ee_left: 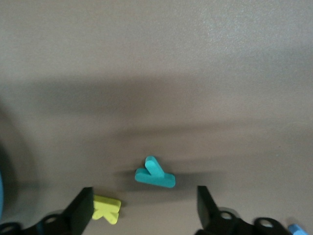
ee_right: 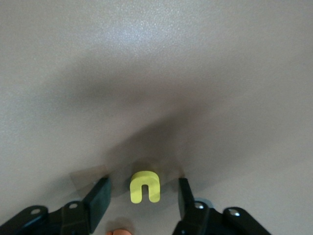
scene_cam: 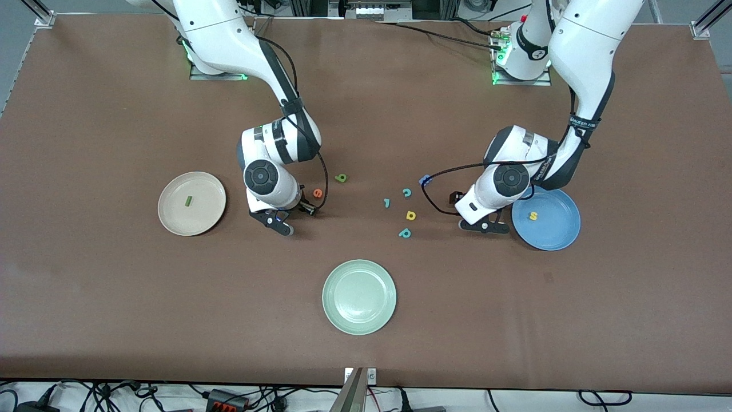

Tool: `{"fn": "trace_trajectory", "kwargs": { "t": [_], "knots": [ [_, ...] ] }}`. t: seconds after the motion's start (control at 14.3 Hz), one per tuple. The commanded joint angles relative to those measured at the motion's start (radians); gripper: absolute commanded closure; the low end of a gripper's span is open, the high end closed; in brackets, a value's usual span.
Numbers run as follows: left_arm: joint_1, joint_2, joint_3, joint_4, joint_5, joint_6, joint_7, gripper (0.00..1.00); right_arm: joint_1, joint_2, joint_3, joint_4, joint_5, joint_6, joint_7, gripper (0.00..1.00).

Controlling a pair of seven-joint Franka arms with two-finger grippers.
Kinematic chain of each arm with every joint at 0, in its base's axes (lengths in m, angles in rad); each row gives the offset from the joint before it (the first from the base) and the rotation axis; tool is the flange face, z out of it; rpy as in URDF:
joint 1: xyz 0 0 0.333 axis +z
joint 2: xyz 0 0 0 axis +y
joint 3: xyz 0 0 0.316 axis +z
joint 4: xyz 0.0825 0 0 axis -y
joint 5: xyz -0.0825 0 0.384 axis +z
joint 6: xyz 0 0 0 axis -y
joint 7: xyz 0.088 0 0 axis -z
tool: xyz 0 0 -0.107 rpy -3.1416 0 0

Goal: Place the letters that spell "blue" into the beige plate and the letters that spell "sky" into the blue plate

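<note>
Two plates already hold one letter each: the dark green l [scene_cam: 188,201] lies in the beige plate [scene_cam: 171,220] at the right arm's end of the table, and the yellow s [scene_cam: 533,216] lies in the blue plate [scene_cam: 563,237] at the left arm's end. Taking the pale green plate [scene_cam: 359,296] as the landmark, both task plates lie farther from the front camera than it, one toward each arm.

The right gripper [ee_right: 142,205] is low over the table beside the beige plate, its fingers apart and straddling the yellow u [ee_right: 145,186], which rests flat between them, apparently untouched. The orange e [scene_cam: 317,193] lies just beside this gripper, and the olive-green b [scene_cam: 341,178] a little farther from the landmark plate.

The left gripper [ee_left: 145,213] is low beside the blue plate, fingers spread wide. The teal y [ee_left: 155,173] lies on the table ahead of the gap between them; the yellow k [ee_left: 107,209] sits just inside one finger. Neither is gripped. Which letter is aimed at cannot be told.

The teal c [scene_cam: 406,193], the teal hooked piece [scene_cam: 387,202], a yellow rounded letter [scene_cam: 410,215] and the teal p [scene_cam: 405,233] lie between the two grippers, farther from the camera than the landmark plate. Each gripper sits close to its own plate, probably to keep carries short; bare table lies between each gripper and its plate.
</note>
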Motion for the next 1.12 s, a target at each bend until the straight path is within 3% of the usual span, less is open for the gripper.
{"fn": "trace_trajectory", "kwargs": {
  "t": [0.0,0.14,0.21,0.56,0.77,0.91,1.05],
  "knots": [
    [-0.004,0.017,-0.002,-0.004,0.061,0.026,-0.005,0.18,0.006,0.005,-0.005,-0.011,0.017,0.002,0.009,0.52],
    [-0.007,0.031,-0.003,0.0,0.122,0.026,-0.005,0.22,0.006,0.005,-0.005,-0.011,0.017,0.002,-0.005,0.7],
    [-0.008,0.033,-0.003,0.002,0.123,0.026,-0.007,0.3,0.006,0.005,-0.007,-0.011,0.017,0.002,-0.007,0.76],
    [-0.01,0.033,-0.005,0.007,0.121,0.025,-0.007,0.65,-0.006,-0.015,-0.02,0.004,0.01,-0.004,-0.022,0.81],
    [-0.005,0.024,-0.005,0.013,0.121,0.013,-0.016,0.77,-0.001,-0.052,-0.114,-0.009,0.007,-0.05,-0.132,0.81],
    [0.016,0.01,-0.005,0.037,0.121,-0.044,-0.009,0.77,-0.001,-0.059,-0.212,-0.006,0.007,-0.164,-0.274,0.81],
    [0.016,0.007,-0.005,0.107,0.121,-0.162,-0.01,0.77,-0.004,-0.078,-0.27,-0.016,0.007,-0.232,-0.391,0.81]
  ]
}}
